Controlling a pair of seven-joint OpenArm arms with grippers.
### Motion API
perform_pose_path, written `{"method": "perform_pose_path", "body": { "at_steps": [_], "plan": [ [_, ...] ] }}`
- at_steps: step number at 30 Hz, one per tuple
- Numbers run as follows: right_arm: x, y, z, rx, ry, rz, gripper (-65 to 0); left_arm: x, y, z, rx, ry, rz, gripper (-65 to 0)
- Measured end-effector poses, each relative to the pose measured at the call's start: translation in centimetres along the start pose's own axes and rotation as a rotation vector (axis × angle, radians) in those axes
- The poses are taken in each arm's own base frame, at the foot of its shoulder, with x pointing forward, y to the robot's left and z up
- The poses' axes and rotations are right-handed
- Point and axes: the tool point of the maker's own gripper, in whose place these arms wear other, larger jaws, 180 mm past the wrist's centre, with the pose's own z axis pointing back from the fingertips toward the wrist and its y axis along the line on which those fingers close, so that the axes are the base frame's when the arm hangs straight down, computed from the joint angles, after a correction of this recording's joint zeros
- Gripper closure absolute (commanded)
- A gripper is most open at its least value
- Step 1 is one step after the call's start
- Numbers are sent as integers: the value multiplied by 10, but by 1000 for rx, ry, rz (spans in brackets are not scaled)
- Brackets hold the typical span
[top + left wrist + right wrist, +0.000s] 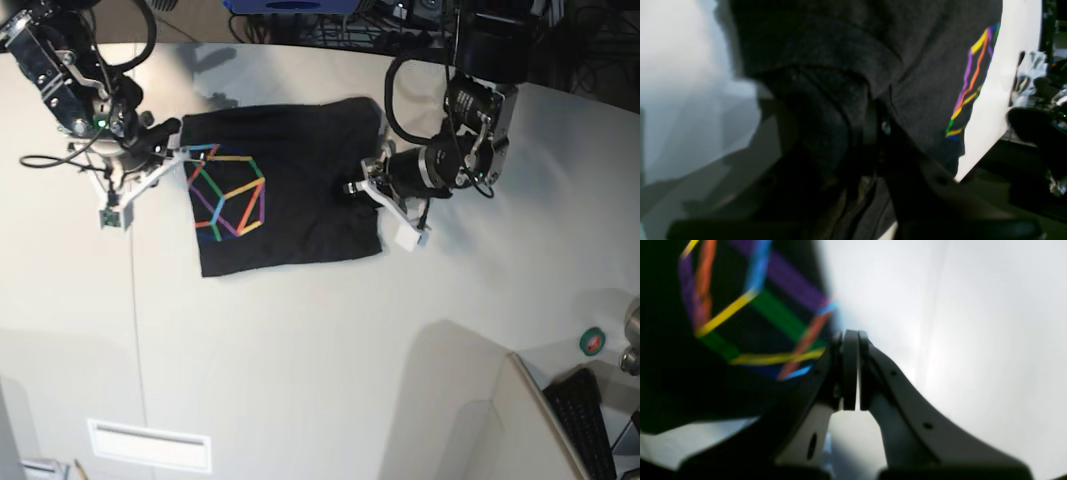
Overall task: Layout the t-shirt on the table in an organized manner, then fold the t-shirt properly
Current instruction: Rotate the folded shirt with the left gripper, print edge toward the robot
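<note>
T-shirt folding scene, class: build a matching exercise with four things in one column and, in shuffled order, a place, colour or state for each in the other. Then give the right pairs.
Things:
1. t-shirt
2. table
3. right gripper
4. left gripper

Descriptions:
A. off-white, with a thin seam line
B. black, with a multicoloured print
C. pinching a fold at the shirt's plain edge
D. shut, at the shirt edge beside the print

Pairs: 1-B, 2-A, 3-D, 4-C
</note>
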Motion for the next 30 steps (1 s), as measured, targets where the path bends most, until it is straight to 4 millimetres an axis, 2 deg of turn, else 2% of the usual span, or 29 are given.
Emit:
{"method": "perform_pose_path", "body": {
  "at_steps": [2, 6, 10, 12, 15, 18, 23, 30],
  "plan": [
    [2, -10, 4, -15, -8, -35, 0, 19, 11, 0, 61, 19, -54, 0],
    [17, -36, 12, -64, -51, -116, 0, 53, 14, 0, 210, 119, -369, 0],
    [27, -53, 15, -103, -81, -140, 0, 63, 2, -11, 338, 276, -793, 0],
    [20, -51, 15, -98, -65, -148, 0, 66, -9, -18, 398, 358, -1084, 0],
    [11, -51, 15, -97, -42, -152, 0, 61, -17, -24, 457, 444, -1435, 0],
    [10, -52, 15, -98, -40, -150, 0, 56, -27, -31, 427, 428, -1654, 0],
    [2, -53, 16, -104, -27, -148, 0, 44, -42, -41, 349, 340, -1755, 0],
    [1, -45, 15, -90, -25, -167, 0, 2, -95, -68, 186, 304, -1780, 0]
  ]
}}
